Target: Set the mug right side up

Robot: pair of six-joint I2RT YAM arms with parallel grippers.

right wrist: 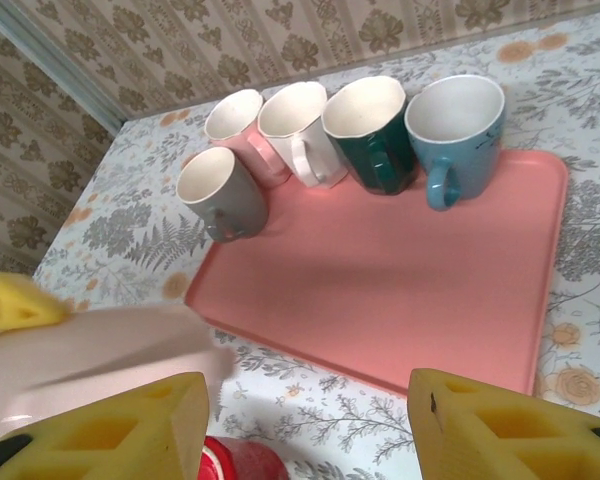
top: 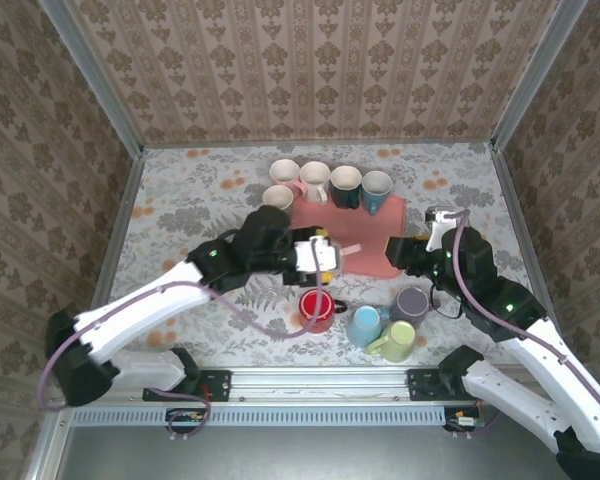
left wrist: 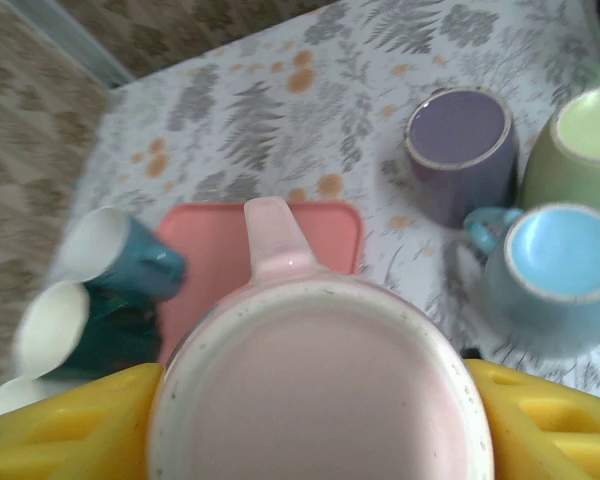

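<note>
Top external: the desk [top: 180,200] carries the pink tray [top: 365,230]. Your left end effector [left wrist: 318,425] is clenched on the pale pink mug [left wrist: 320,390], with yellow pads [left wrist: 70,425] on either side and the tray just beyond it. Your right end effector [right wrist: 310,430] is released, jaws apart, with the mug at its left.

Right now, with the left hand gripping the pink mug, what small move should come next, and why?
Probably roll the left hand so the pink mug ends mouth up. Its yellow fingers clamp the mug off the table, what looks like its base faces the wrist camera, and bare tray lies just beyond.
</note>
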